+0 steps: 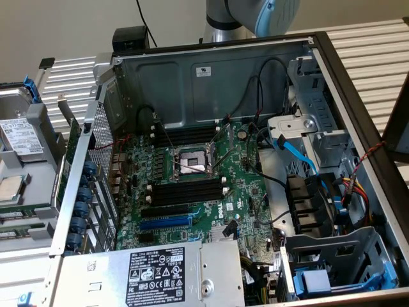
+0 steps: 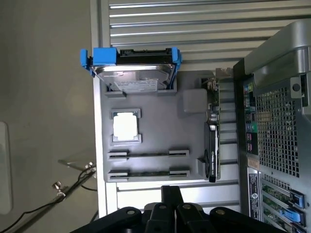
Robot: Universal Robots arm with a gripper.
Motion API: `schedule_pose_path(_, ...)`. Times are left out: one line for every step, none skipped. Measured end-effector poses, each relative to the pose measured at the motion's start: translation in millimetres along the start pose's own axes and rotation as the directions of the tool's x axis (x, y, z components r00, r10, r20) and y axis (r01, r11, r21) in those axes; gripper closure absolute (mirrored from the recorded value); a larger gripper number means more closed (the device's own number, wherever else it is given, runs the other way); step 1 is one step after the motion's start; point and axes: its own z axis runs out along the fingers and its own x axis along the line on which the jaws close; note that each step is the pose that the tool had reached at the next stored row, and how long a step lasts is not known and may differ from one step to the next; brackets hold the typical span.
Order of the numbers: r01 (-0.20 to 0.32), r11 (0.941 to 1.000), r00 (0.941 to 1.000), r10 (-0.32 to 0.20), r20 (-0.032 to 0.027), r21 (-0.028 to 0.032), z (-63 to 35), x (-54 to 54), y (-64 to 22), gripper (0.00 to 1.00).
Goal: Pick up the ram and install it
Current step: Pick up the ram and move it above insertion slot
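Ram [image 2: 148, 155] is sitting edge-on, not yet picked up, in the grey parts tray [image 2: 160, 124] beside the computer case [image 2: 277, 53], the closed, empty gripper [image 2: 171, 196] hovering near it and the memory slots [image 1: 185, 192] lying unfilled.

The robot arm [image 1: 252, 16] is cut off by the exterior view's top edge, the parts tray [image 1: 45, 160] by its left. The body of the gripper [image 2: 171, 191] runs off the wrist view's edge.

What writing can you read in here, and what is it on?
"DELL" is readable on the motherboard.
Power supply label: print and symbols too small.
Case wall sticker: too small.
Hard drive label: blurred.
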Motion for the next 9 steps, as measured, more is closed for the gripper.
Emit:
schedule_pose_path(0.000,1.0000,1.0000,0.000,-0.0001,0.0000,-0.1,0.1,0.0,0.89)
schedule_pose_path(0.001,1.0000,1.0000,-0.001,0.0000,0.0000,0.0,0.6,0.0,0.89)
schedule_pose_path(0.002,1.0000,1.0000,-0.002,-0.0001,-0.0001,0.0,0.8,0.0,0.89)
schedule_pose_path(0.005,1.0000,1.0000,-0.005,-0.0002,-0.0002,0.0,1.6,0.0,0.89)
schedule_pose_path(0.014,0.9999,0.9999,-0.014,-0.0007,-0.0003,0.0,2.0,-0.1,0.89)
schedule_pose_path(0.030,0.9996,0.9996,-0.030,-0.0014,-0.0006,0.0,2.0,-0.1,0.89)
schedule_pose_path(0.048,0.9989,0.9989,-0.048,-0.0023,-0.0009,0.1,2.1,-0.1,0.89)
schedule_pose_path(0.066,0.9978,0.9978,-0.066,-0.0032,-0.0013,0.2,2.1,-0.1,0.89)
schedule_pose_path(0.084,0.9965,0.9965,-0.084,-0.0041,-0.0017,0.4,2.1,-0.1,0.89)
